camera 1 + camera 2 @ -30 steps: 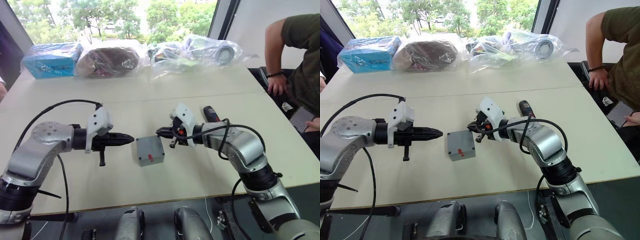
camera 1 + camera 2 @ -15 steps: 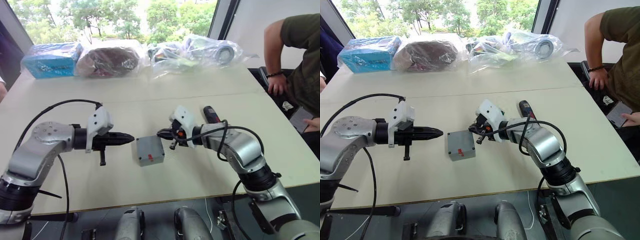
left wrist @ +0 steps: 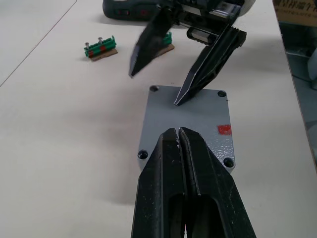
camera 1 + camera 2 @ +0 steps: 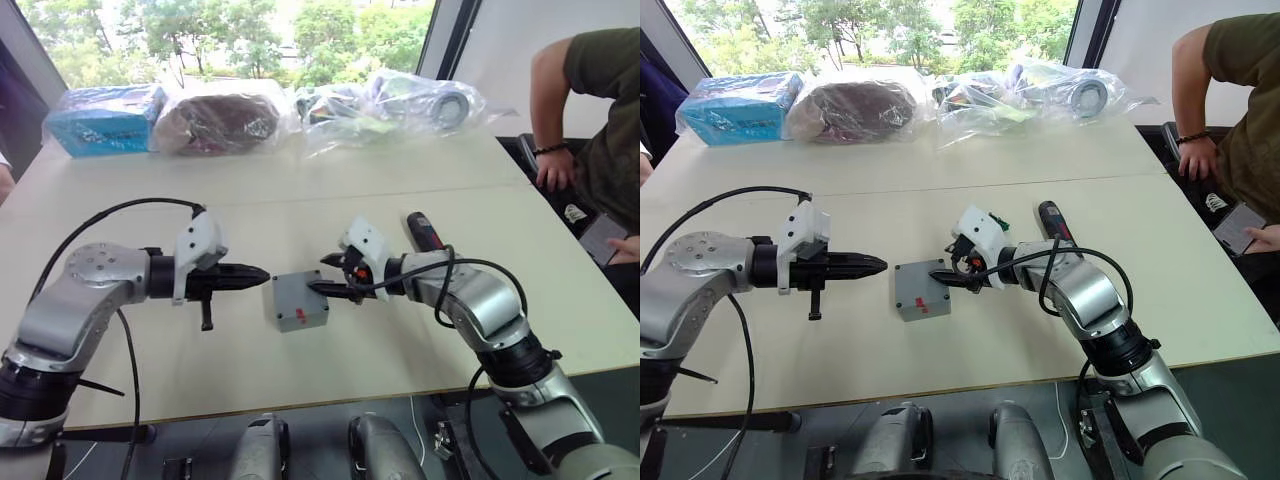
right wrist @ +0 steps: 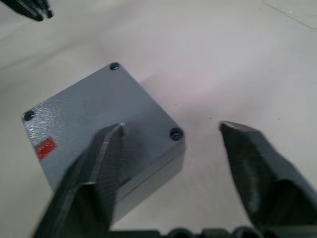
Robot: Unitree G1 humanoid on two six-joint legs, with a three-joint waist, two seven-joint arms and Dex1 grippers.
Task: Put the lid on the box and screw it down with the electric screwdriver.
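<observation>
With my right gripper (image 4: 950, 277) spread wide over the lid (image 4: 297, 301) and my left gripper (image 4: 252, 276) pinched empty, I could nudge the box (image 5: 143, 176) sideways.

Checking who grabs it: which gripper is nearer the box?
Right. The right gripper is open at the box's edge; the left gripper is shut, short of it.

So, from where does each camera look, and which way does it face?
Head views: looking forward and down over the table; both arms show, the left pincer and right pincer flanking the box.
Left wrist view: looks along its shut fingers at the box.
Right wrist view: looks along its spread fingers at the box.
Shared: the box; the left wrist view also shows the right pincer.
</observation>
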